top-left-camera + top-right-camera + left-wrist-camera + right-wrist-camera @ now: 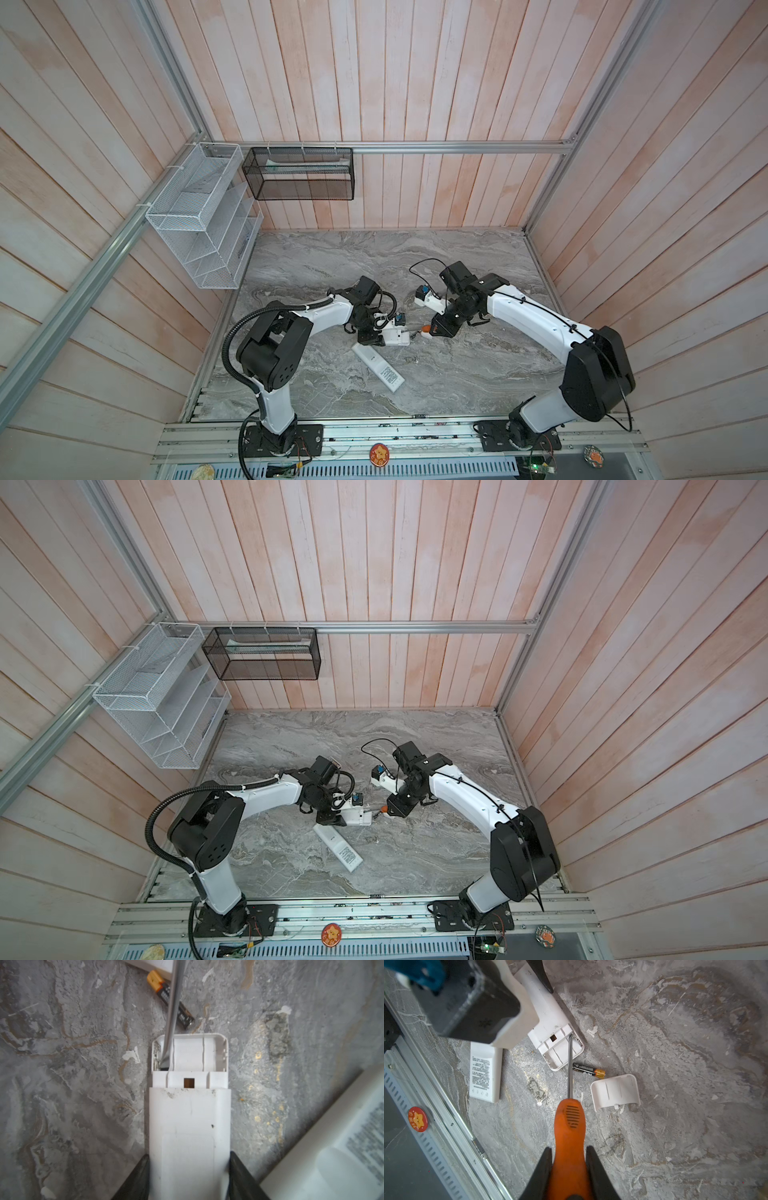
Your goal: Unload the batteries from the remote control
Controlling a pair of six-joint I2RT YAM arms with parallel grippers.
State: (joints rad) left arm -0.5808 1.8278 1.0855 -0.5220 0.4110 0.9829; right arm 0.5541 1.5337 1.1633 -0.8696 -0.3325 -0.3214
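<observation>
My left gripper is shut on the sides of a white remote control, which lies flat on the marble table. Its battery bay is uncovered and shows white plastic, metal contacts and something dark at the blade's tip inside. My right gripper is shut on the orange handle of a screwdriver. The steel blade reaches into a corner of the bay. One of the batteries, dark with a yellowish end, lies on the table just beyond the remote's open end, partly behind the blade in the left wrist view. In both top views the grippers meet mid-table.
A small white cover plate lies beside the loose battery. A second white remote, label up, lies diagonally just in front of the left gripper. Wire baskets, white and black, hang on the walls. An aluminium rail runs along the front edge.
</observation>
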